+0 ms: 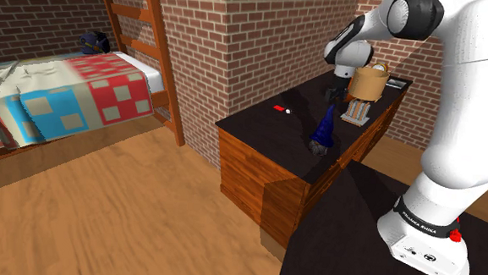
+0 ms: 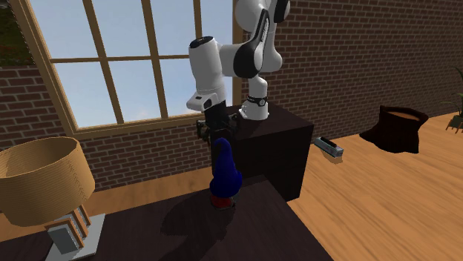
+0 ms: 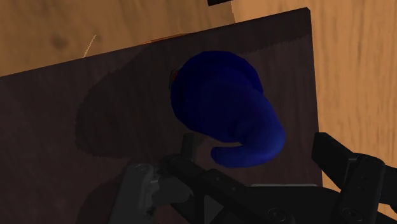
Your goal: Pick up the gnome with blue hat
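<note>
The gnome (image 1: 323, 132) stands upright near the front edge of a dark-topped wooden desk (image 1: 268, 129). Its tall blue hat (image 2: 223, 167) has a curled tip, and a red base shows below it. My black gripper (image 2: 217, 132) hangs just above the hat's tip. In the wrist view the hat (image 3: 219, 102) lies ahead of the gripper (image 3: 259, 149), and its curled tip reaches into the gap between the fingers. The fingers (image 3: 334, 153) stand apart, open, and hold nothing. In the shoulder view the gripper (image 1: 333, 94) is above and slightly behind the gnome.
A table lamp with a tan shade (image 1: 367, 85) stands farther back on the desk, and a small red-and-white object (image 1: 281, 109) lies near its far edge. A brick pillar (image 1: 263, 40), a bed (image 1: 66, 95) and a ladder (image 1: 145, 35) lie beyond. The dark stand (image 2: 278, 144) is separate from the desk.
</note>
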Robot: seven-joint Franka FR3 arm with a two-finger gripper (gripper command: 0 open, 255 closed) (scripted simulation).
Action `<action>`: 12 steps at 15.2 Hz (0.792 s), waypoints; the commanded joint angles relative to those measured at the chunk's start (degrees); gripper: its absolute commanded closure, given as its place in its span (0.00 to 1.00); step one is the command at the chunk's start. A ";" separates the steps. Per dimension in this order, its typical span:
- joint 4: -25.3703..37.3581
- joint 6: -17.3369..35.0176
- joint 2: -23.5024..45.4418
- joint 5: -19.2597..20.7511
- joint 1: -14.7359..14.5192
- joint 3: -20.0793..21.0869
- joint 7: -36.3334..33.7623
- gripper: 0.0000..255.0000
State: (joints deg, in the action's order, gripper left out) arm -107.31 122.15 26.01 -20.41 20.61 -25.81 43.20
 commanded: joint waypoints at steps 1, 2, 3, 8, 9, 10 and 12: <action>-0.12 0.94 0.92 -0.55 0.25 0.28 0.46 0.00; -0.13 0.95 0.92 -0.54 0.25 0.28 0.46 0.00; -0.10 0.99 1.01 -0.59 0.32 0.28 0.55 1.00; -0.07 1.02 1.06 -0.61 0.28 0.32 0.48 1.00; -0.09 1.08 1.11 -0.64 0.27 0.34 0.48 1.00; 0.08 1.02 1.22 -0.67 0.34 0.35 0.53 1.00; -0.12 0.94 0.92 -0.55 0.24 0.27 0.46 1.00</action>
State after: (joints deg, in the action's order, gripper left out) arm -107.33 123.13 26.88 -21.03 20.91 -25.53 43.75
